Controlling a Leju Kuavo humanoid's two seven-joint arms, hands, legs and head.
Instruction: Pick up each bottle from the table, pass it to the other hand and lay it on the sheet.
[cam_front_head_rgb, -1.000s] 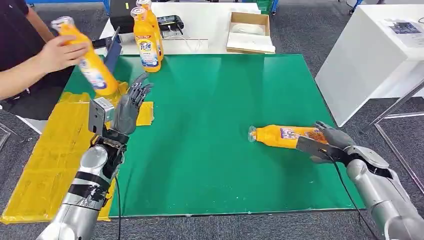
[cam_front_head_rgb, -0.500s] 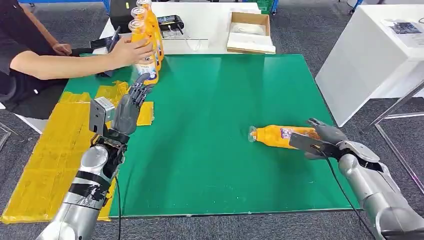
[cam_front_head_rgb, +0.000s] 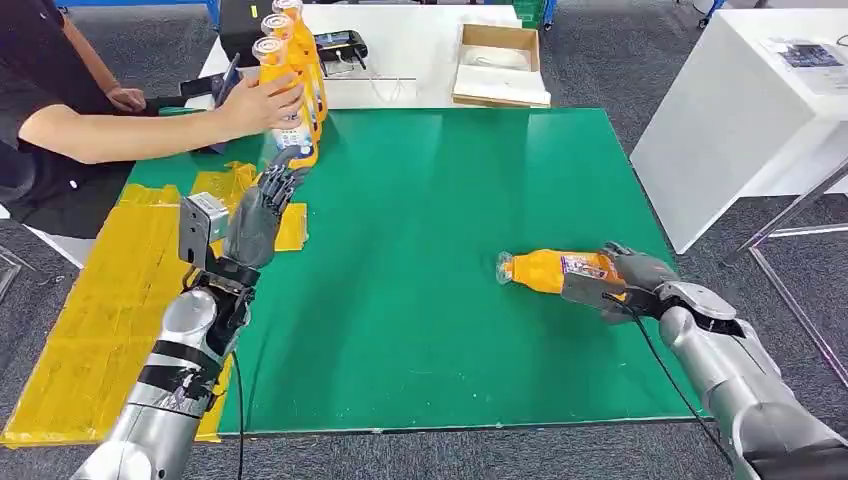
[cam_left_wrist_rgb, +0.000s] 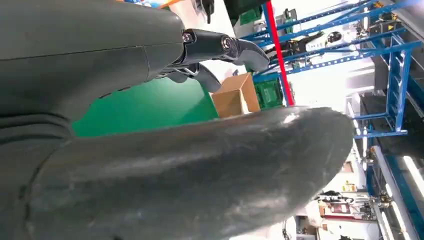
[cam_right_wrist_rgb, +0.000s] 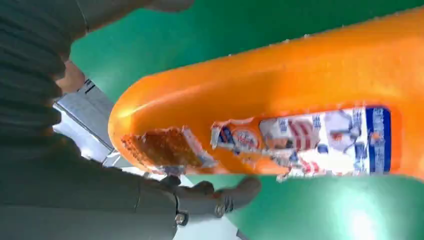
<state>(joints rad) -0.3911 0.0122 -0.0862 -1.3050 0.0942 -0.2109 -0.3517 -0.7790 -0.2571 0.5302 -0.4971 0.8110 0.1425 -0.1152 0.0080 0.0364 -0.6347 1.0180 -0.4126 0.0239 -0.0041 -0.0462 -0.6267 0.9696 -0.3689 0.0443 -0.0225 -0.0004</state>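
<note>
Right hand (cam_front_head_rgb: 628, 282) wrapped around lying bottle (cam_front_head_rgb: 545, 270); left hand (cam_front_head_rgb: 258, 215) raised, fingers spread

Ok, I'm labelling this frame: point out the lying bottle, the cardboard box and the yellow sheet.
lying bottle (cam_front_head_rgb: 540, 270), head view, orange body near the neck
cardboard box (cam_front_head_rgb: 500, 92), head view, front flap
yellow sheet (cam_front_head_rgb: 105, 300), head view, bare middle
</note>
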